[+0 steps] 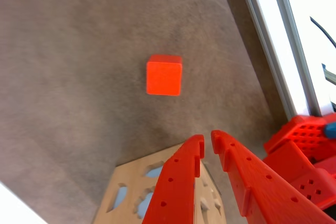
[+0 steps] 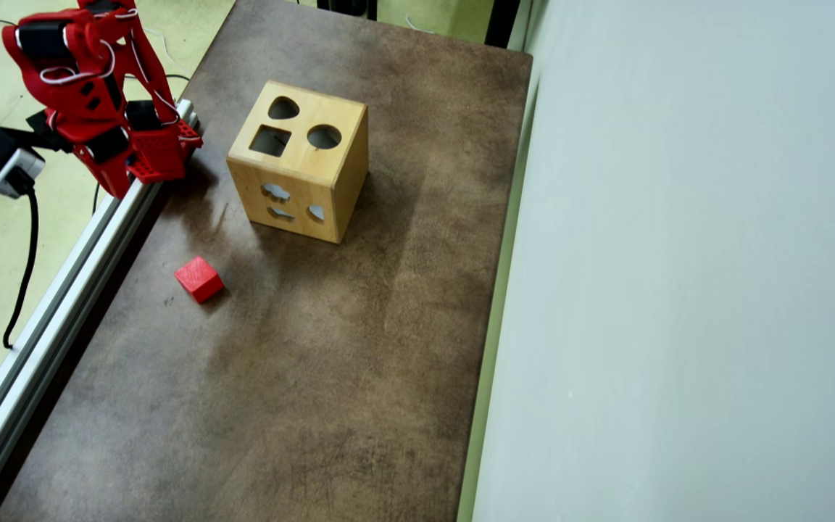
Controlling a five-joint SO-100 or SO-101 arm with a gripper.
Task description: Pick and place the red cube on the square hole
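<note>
we find the gripper (image 1: 206, 141) at the lower centre of the wrist view, its two red fingers (image 1: 181, 182) nearly together with only a narrow slit between the tips and nothing held; we read it as closed and empty. in the overhead view the arm (image 2: 91, 87) sits folded at the upper left of the frame, by the aluminium rail (image 2: 62, 304), and its fingers cannot be made out there.

the cube (image 1: 164, 75) lies in the upper middle of the wrist view, well apart from the fingertips, resting flat on the brown mat (image 1: 79, 77). in the overhead view it sits left of centre, near the rail and well apart from the box (image 2: 301, 163), which stands in the upper middle of the frame. part of the box shows beneath the fingers at the bottom edge of the wrist view.

the square hole (image 2: 270, 141) is on the box top, at the left, below the teardrop cutout (image 2: 283, 109) and beside the round cutout (image 2: 324, 136). it appears dark and unobstructed.

our judgement: no step of the task is complete. the cube is not grasped, not lifted, not at the hole. remaining: open the fingers, reach to the cube, grip it, carry it over the box top, align it with the square hole and release.
</note>
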